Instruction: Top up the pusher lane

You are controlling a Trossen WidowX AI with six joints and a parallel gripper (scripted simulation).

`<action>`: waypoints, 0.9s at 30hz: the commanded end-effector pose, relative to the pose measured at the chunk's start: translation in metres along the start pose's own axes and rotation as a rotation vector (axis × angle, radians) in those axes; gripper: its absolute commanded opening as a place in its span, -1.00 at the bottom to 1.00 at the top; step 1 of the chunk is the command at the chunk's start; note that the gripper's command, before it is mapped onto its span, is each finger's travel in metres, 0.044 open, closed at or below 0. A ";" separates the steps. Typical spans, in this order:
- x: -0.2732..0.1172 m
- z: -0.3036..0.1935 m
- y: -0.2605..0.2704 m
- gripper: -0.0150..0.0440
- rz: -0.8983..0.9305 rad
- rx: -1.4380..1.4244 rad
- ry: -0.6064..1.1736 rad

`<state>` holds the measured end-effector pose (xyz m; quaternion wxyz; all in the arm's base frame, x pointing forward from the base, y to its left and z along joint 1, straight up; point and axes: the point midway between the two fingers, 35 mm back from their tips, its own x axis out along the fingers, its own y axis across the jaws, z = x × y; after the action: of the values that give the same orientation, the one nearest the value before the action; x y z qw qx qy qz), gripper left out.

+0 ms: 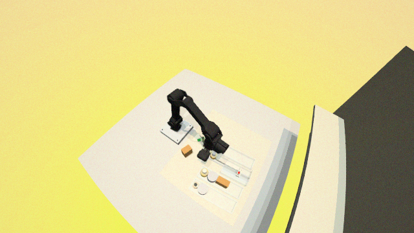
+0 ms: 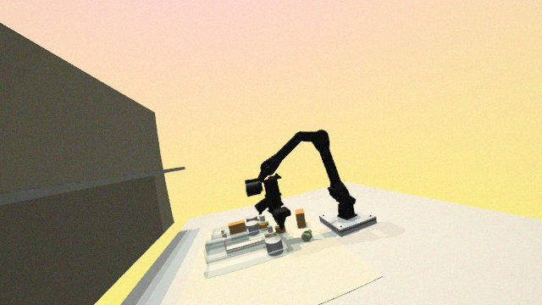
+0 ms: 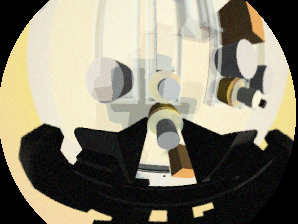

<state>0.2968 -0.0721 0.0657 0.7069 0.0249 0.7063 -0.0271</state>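
Observation:
My gripper (image 2: 281, 225) (image 3: 164, 120) points down and is shut on an amber jar (image 2: 279, 230) (image 3: 163, 109) with a grey lid, held upright. In the top view the arm hides this jar. A like jar (image 1: 213, 155) (image 2: 270, 232) (image 3: 160, 82) with a pale lid stands at the front end of the sprung lane. The held jar is just in front of it, at the lane's front end. Its exact height over the low front stop cannot be told. The pusher plate behind the lane jar is not clearly visible. A red-marked white piece (image 1: 239, 173) sits at the lane's back.
A green jar (image 1: 200, 139) (image 2: 306, 235) lies on its side. An orange block (image 1: 186, 151) (image 2: 300, 219) (image 3: 182, 162) stands in front of the lanes. Neighbouring lanes hold grey cylinders (image 2: 274, 246) (image 3: 124, 80), an orange box (image 1: 222, 182) (image 2: 236, 227) and another amber jar (image 1: 204, 172) (image 3: 230, 91).

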 end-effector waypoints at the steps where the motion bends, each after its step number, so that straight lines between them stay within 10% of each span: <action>1: -0.001 0.009 -0.001 -0.49 -0.002 0.004 -0.023; 27: -0.002 0.021 -0.001 -0.49 -0.002 0.004 -0.024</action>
<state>0.3086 -0.0730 0.0656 0.7069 0.0247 0.7064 -0.0269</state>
